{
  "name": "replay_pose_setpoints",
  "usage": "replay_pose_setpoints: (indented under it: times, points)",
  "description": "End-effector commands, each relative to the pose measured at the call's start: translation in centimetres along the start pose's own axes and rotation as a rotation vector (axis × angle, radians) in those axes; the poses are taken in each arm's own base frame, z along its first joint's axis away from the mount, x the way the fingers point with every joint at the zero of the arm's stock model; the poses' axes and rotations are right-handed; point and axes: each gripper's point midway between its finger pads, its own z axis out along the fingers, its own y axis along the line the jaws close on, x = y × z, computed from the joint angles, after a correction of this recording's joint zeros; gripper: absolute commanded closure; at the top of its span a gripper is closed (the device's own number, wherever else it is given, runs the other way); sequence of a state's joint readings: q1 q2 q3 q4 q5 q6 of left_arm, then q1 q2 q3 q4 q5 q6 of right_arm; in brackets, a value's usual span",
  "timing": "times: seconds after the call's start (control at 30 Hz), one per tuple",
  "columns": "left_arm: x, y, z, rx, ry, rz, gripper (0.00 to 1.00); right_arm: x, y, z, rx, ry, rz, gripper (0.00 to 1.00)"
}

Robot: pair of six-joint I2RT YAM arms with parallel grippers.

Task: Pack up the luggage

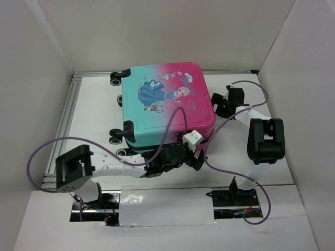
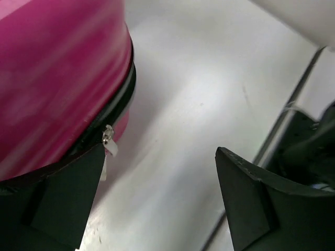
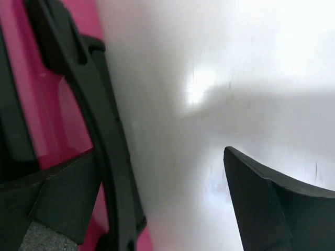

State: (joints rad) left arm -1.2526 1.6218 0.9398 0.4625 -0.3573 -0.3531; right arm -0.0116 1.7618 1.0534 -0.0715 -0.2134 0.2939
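The luggage lies flat and shut on the white table, teal at the left, pink at the right, with its black wheels on the left side. My left gripper sits at its near right corner. In the left wrist view the left gripper is open over bare table, with the pink shell and a silver zipper pull just beside its left finger. My right gripper is at the luggage's right side. It is open too, next to the black handle.
White walls enclose the table on three sides. An aluminium rail runs along the left edge. Purple cables loop from both arms. The right arm's black elbow stands right of the luggage.
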Motion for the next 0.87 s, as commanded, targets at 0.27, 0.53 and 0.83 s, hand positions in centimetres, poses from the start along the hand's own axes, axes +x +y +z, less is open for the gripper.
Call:
replay_pose_setpoints:
  times: [0.27,0.53,0.83]
  points:
    - [-4.3,4.0,-11.1,-0.029,0.079,-0.158,0.0,-6.6,4.0,-11.9,-0.026,-0.196,0.004,0.0]
    - [-8.5,12.9,-18.7,-0.229,-0.041,-0.269,0.0,-5.9,5.6,-19.3,-0.089,-0.356,-0.047,0.0]
    - [-8.2,18.6,-20.0,-0.312,-0.031,-0.337,0.0,-2.3,6.7,-24.0,-0.199,-0.468,-0.061,0.0]
